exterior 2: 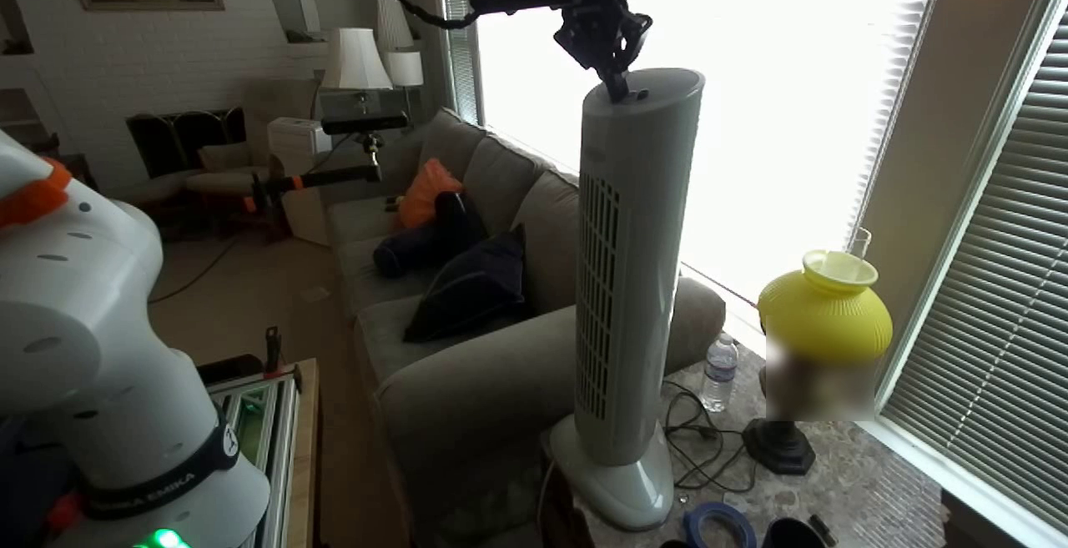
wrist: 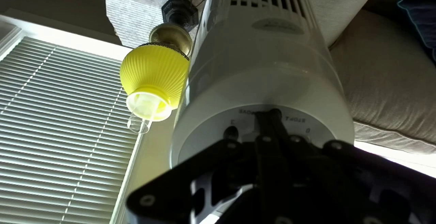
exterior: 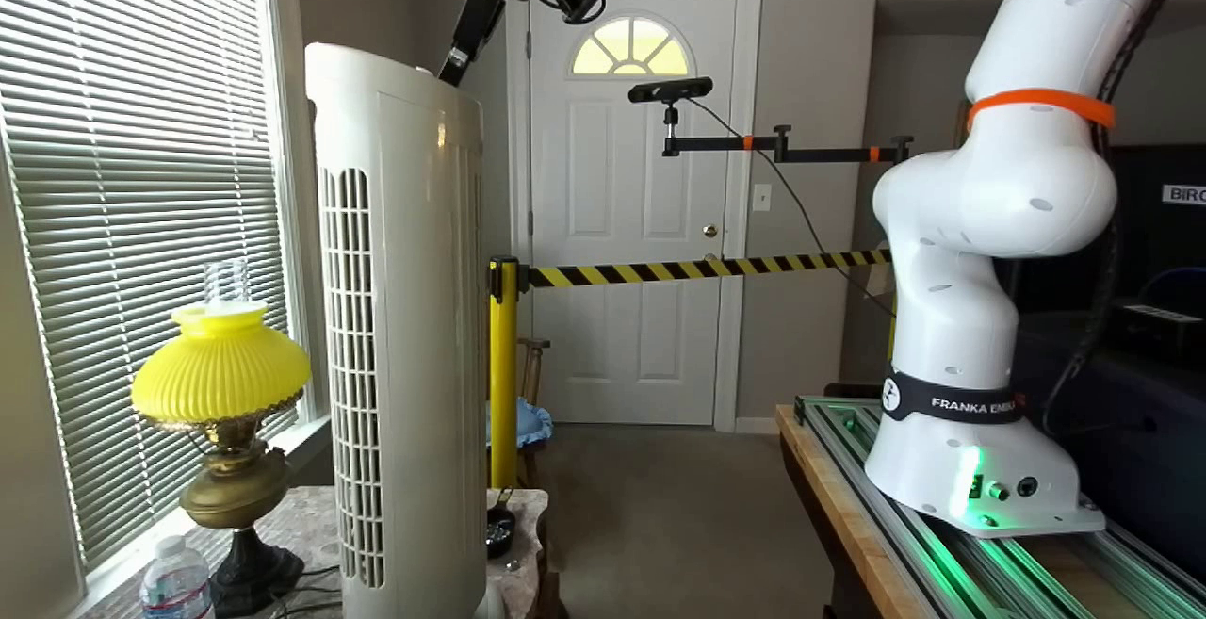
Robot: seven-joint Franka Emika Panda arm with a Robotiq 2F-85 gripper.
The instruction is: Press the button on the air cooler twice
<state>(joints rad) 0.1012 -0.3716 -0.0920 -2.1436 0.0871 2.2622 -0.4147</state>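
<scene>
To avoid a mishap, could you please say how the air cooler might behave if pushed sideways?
The air cooler may tip, standing tall on a comparatively small base. Its glossy shell could be slippery. It looks like moulded plastic, so probably stiff.

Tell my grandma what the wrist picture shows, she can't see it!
Closed black robot fingers are at the top of a white air cooler, seen upside down. Beside it are a yellow-shaded lamp and window blinds.

White air cooler (exterior: 429,317), black gripper (exterior: 454,70), yellow lampshade (exterior: 221,369).
At the far side, the barrier tape (exterior: 660,271) carries yellow and black stripes.
</scene>
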